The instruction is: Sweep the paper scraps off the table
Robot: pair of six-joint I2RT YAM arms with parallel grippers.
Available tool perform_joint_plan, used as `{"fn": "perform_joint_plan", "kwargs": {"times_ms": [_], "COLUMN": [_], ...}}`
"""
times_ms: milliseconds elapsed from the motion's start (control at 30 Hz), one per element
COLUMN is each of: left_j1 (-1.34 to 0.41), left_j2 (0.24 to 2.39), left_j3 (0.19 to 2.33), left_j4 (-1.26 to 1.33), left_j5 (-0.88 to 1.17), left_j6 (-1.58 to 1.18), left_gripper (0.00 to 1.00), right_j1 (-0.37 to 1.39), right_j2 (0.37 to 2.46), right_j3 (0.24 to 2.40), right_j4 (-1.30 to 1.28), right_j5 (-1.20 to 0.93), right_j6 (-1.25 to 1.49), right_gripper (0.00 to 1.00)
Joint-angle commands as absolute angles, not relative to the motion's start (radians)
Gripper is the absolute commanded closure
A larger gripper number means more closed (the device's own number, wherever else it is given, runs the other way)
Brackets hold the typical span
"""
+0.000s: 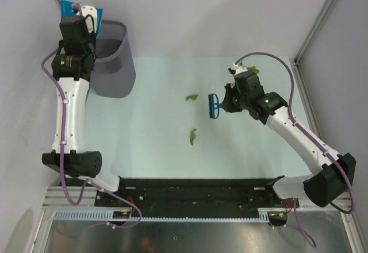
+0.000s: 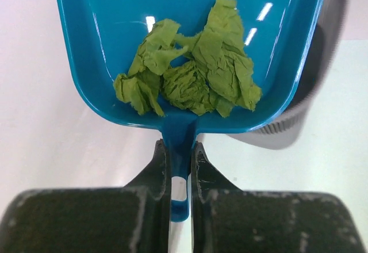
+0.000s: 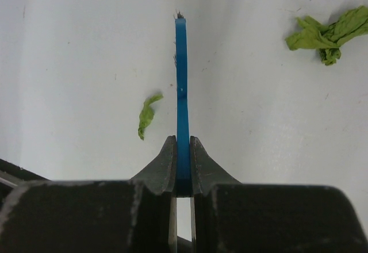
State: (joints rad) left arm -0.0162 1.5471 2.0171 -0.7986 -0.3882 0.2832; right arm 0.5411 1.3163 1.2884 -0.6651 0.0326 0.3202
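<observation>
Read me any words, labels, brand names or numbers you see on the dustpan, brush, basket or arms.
None can be read. The dustpan, brush, basket, table, left arm and right arm show no readable print, label or number in any view.

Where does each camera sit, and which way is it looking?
Top external: above and behind the arm bases, facing down on the table and wastebasket; both arms show.
Left wrist: on the left arm, facing along the left pincer, shut on the dustpan holding paper scraps.
Right wrist: on the right arm, facing down past the right pincer, shut on the brush.
Shared: top and right wrist both show brush and loose scraps.
</observation>
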Motion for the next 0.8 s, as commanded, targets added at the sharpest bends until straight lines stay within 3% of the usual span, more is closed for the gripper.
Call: {"fn": "perform_joint_plan", "kwargs": {"times_ms": [0, 533, 767], "left_j1": [-0.015, -0.100, -0.139], "left_j2": [1.580, 1.816, 1.799], "left_j3": [2.097, 2.281, 2.175], "left_j4": [-0.781, -0.689, -0.556], "left_j5": [-0.621, -1.061, -1.149], "left_j6": [0.435, 0.848, 1.012], "left_gripper": [1.00, 1.00, 1.00], "right_j1": [0.546, 0.560, 0.560], "right_j2": [1.281, 1.220, 1.210], "right_j3": [1.269, 1.227, 1.206], "right_j4": [-0.621, -0.650, -0.627], "right_j5": [0.015, 0.035, 0.015], "right_j6": [0.321, 0.301, 0.294], "right_gripper": [1.00, 1.00, 1.00]}}
